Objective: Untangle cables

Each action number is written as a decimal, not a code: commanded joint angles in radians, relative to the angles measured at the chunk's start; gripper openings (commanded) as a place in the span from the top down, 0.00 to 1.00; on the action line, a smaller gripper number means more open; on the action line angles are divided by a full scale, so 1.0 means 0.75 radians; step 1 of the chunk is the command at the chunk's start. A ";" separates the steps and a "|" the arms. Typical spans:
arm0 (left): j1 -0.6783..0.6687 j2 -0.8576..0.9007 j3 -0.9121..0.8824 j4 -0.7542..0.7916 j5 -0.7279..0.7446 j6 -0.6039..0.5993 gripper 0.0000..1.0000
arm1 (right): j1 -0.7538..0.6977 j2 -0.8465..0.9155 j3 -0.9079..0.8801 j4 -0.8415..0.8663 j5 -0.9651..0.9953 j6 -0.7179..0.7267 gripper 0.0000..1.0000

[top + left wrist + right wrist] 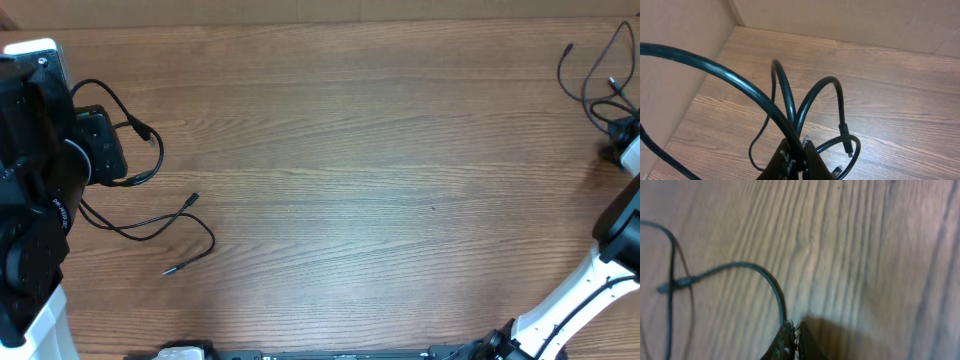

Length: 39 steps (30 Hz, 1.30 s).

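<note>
Thin black cables (150,225) trail over the wooden table at the far left, with two small plug ends (193,200) lying loose. My left gripper (800,156) is shut on a bundle of these cables (785,95), whose loops arch up out of the jaws. Two plug ends (845,144) hang near it. A second group of thin cables (592,80) lies at the far right back. My right gripper (794,339) is shut on one thin cable (767,277), which curves up and left to a plug (676,285). In the overhead view the right gripper (612,148) sits at the table's right edge.
Cardboard walls (685,55) rise behind and to the left of the left gripper. The black left arm (35,200) fills the left edge. The white right arm link (572,298) crosses the front right corner. A dark base strip (350,354) runs along the front edge.
</note>
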 commanded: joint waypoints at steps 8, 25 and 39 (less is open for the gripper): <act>0.002 -0.001 -0.001 0.008 -0.018 -0.010 0.96 | 0.001 0.174 0.005 0.198 -0.144 0.068 0.96; 0.002 -0.001 -0.001 0.012 0.012 -0.014 0.96 | 0.128 0.261 0.012 0.456 -0.223 0.063 0.96; 0.002 -0.001 -0.001 0.011 0.012 -0.013 0.96 | 0.161 0.233 0.064 0.480 -0.302 -0.084 0.96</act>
